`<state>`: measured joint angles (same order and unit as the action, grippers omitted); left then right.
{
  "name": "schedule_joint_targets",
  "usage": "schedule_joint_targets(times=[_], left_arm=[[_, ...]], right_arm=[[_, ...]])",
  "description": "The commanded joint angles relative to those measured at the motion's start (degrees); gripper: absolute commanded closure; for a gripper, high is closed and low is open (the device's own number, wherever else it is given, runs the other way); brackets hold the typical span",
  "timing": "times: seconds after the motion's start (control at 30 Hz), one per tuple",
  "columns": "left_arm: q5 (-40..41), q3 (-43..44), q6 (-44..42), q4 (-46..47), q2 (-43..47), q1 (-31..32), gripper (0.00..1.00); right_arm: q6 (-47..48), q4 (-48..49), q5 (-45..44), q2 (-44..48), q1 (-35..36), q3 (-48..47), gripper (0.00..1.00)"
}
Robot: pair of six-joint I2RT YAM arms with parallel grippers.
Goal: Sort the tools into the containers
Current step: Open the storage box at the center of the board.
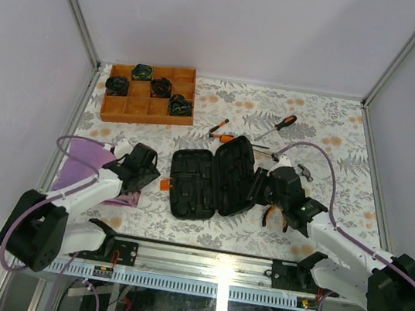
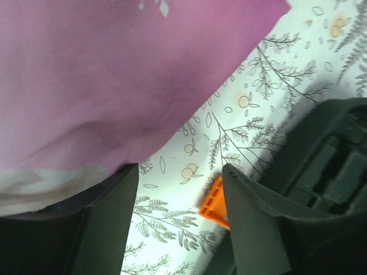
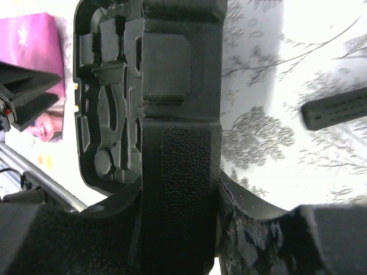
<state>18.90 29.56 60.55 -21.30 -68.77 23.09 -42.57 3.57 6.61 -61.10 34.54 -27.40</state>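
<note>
Right fingers (image 3: 264, 240) pinch the wall of the black moulded tool case (image 1: 208, 177); I'd hold that steady. Left fingers (image 2: 109, 223) gape empty beside its orange latch (image 2: 215, 205).

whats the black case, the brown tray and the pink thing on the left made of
black case: looks like hard moulded plastic, matte, with a pebbled grain outside and formed slots inside.
brown tray: probably wood, smooth, with a warm stained colour and thin dividers.
pink sheet: likely soft cloth, matte, since it creases and folds.
</note>
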Motion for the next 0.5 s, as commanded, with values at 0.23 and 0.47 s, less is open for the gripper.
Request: schedule_joint_targets(times=[0.23, 0.47], left_arm=[[2.51, 4.22, -9.36, -3.89, 12.87, -0.59, 0.30], [-4.21, 3.23, -11.89, -1.11, 10.65, -0.36, 0.30]], right_arm=[[-11.49, 8.97, -9.24, -1.58, 10.26, 3.56, 0.44], [-4.87, -1.04, -15.63, 2.14, 10.27, -0.16, 0.14]])
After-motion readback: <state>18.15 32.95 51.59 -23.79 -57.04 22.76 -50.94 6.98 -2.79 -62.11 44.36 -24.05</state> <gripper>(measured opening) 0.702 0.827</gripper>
